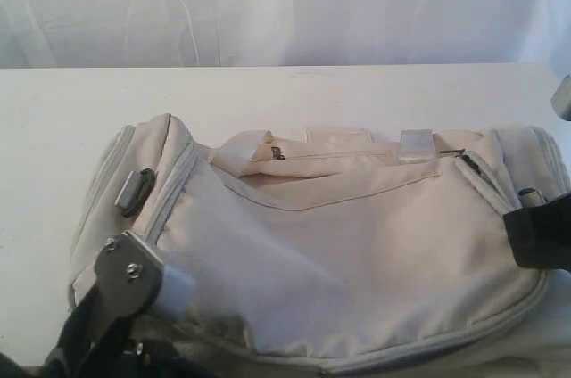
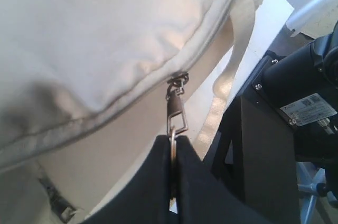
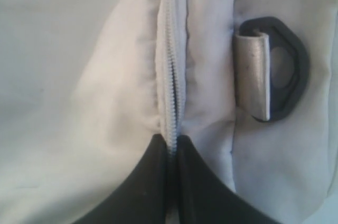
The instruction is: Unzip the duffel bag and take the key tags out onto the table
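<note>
Duffel bag (image 1: 339, 253) lies lengthwise on the table (image 1: 268, 93); key tags not visible, presumably inside. Left gripper (image 2: 176, 142) is clamped on the zipper pull (image 2: 177, 109) at the bag's left end. The zipper track (image 3: 170, 65) appears to run rightward from there toward the right gripper (image 3: 170, 142), which is pinched on it.

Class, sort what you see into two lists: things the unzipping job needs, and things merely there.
Job: duffel bag; zip pull, pinched by left gripper; zip seam, pinched by right gripper; table. No key tags visible.
Merely there: white curtain; black strap ring.
</note>
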`<action>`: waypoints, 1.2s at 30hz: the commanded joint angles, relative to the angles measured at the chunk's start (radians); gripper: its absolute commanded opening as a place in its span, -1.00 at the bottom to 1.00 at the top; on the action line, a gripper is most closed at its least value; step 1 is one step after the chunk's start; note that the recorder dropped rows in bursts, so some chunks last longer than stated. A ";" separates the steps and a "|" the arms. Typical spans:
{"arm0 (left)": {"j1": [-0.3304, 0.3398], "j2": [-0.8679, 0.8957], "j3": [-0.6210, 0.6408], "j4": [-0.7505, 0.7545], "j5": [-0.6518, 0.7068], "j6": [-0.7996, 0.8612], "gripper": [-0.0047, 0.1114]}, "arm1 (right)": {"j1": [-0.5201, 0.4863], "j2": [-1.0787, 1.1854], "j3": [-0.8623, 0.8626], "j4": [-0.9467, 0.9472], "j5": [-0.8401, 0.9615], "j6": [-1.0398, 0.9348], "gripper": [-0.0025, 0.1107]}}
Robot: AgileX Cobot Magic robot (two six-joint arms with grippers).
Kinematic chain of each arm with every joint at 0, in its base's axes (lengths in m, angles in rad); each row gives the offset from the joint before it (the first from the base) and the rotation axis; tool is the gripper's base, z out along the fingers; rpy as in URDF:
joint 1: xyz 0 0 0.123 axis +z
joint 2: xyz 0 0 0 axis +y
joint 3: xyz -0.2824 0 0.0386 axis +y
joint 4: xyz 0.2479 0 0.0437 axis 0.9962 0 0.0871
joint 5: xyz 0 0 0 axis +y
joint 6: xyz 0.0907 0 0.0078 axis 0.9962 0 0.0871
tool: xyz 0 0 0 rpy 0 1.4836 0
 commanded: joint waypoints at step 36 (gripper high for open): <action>0.651 -0.012 0.015 -0.108 0.365 0.468 -0.92 | 0.000 0.000 0.003 -0.018 0.005 0.002 -0.96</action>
